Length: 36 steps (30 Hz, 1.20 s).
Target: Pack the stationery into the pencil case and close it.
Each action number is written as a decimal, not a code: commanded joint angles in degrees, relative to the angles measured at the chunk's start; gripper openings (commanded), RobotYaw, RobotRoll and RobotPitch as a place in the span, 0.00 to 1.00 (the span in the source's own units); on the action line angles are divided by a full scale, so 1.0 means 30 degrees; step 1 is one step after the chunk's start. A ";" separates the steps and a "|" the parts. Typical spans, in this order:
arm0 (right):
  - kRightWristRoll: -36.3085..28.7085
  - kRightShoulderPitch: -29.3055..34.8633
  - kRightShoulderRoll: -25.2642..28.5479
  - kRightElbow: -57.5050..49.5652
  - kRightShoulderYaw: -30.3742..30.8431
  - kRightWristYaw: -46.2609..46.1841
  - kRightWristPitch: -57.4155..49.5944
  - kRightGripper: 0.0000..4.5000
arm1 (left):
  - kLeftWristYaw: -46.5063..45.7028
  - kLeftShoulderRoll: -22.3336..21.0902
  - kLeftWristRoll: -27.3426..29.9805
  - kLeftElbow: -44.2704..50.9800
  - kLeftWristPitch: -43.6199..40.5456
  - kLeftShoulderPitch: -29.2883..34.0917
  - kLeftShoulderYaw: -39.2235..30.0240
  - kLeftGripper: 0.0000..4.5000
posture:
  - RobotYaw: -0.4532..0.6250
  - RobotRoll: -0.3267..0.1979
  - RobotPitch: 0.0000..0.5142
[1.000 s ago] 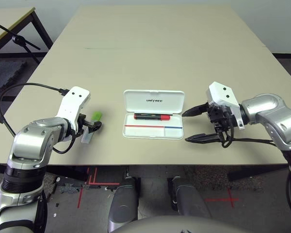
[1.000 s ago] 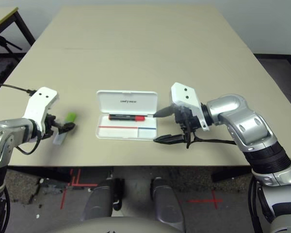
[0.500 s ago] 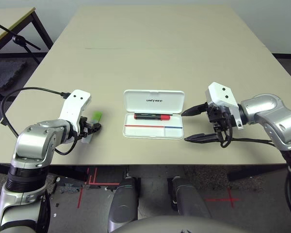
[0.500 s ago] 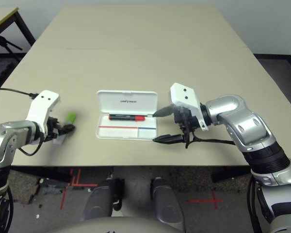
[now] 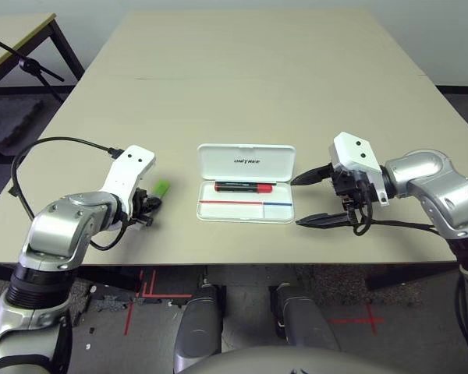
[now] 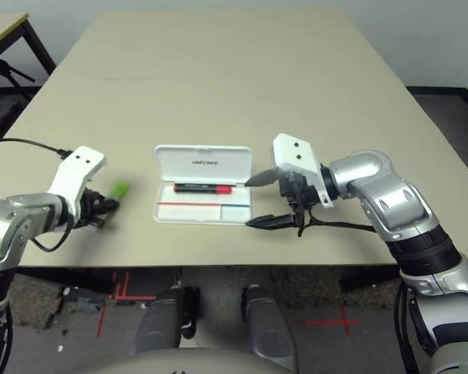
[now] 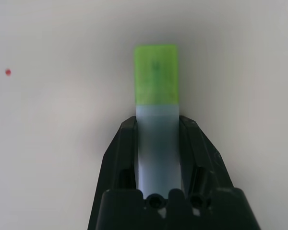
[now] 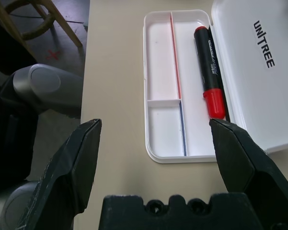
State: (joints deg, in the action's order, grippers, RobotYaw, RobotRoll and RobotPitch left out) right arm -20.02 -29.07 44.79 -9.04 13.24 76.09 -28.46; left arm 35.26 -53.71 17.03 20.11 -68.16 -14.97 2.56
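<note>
the coming transfer, viewed from your head. the open pencil case lies between 2 and 3 o'clock from your left tool, apart from it across the counter. that tool is closed on the pale barrel of the green-capped highlighter, one finger along each side, the cap projecting beyond the fingertips; whether the highlighter is clear of the surface, you cannot tell. its long axis runs from about 7 to 1 o'clock, cap end at 1, whereas the case's long axis runs from 9 to 3. your left arm is the nearer to the highlighter; your right tool stands open at the case's 3 o'clock end, gripping nothing.

the case: its lid is raised at the 12 o'clock side. the long far compartment, next to the lid, holds the black-barrelled red marker, red cap towards 3 o'clock, with a slim dark piece alongside. a red-and-blue line marks the divider before the two near compartments.

judged next: you would lift the highlighter, carry it towards 3 o'clock and turn it clockwise to match the case; a poor alignment could leave it across the rim. closing comes after.
</note>
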 commanded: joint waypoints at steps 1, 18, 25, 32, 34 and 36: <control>0.0185 -0.0079 -0.0046 -0.0087 0.0353 0.0024 0.0019 1.00 | 0.3052 -0.1921 -0.0008 0.0405 0.4008 0.0815 0.0618 0.24 | 0.47 0.62 0.25; 0.0673 -0.0240 -0.0063 0.0156 0.0402 -0.0257 0.0210 1.00 | 0.8992 -0.2573 -0.1019 0.1448 1.0264 -0.1484 0.3533 0.24 | 0.46 0.62 0.24; 0.0734 -0.0204 -0.0155 0.0023 0.0456 -0.0453 0.0143 1.00 | 0.9267 -0.0817 -0.2494 0.1420 1.0182 -0.4130 0.6082 0.24 | 0.45 0.62 0.23; 0.0859 -0.0154 -0.0224 -0.0013 0.0553 -0.0559 0.0173 1.00 | 0.9815 0.1251 -0.4356 0.0459 1.0355 -0.6736 0.8714 0.24 | 0.44 0.62 0.23; 0.0891 -0.0116 -0.0223 -0.0043 0.0571 -0.0581 0.0177 1.00 | 0.9972 0.1935 -0.4578 0.0034 1.0398 -0.7364 0.9144 0.24 | 0.44 0.62 0.23; 0.0897 -0.0066 -0.0189 -0.0068 0.0557 -0.0608 0.0184 1.00 | 1.0141 0.2368 -0.4826 -0.0291 1.0485 -0.7713 0.9510 0.24 | 0.43 0.62 0.23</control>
State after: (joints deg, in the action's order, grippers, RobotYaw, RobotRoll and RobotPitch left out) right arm -17.70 -29.86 44.07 -8.79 14.66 74.36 -28.21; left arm 64.54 -47.24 4.00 20.31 -37.14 -37.68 29.24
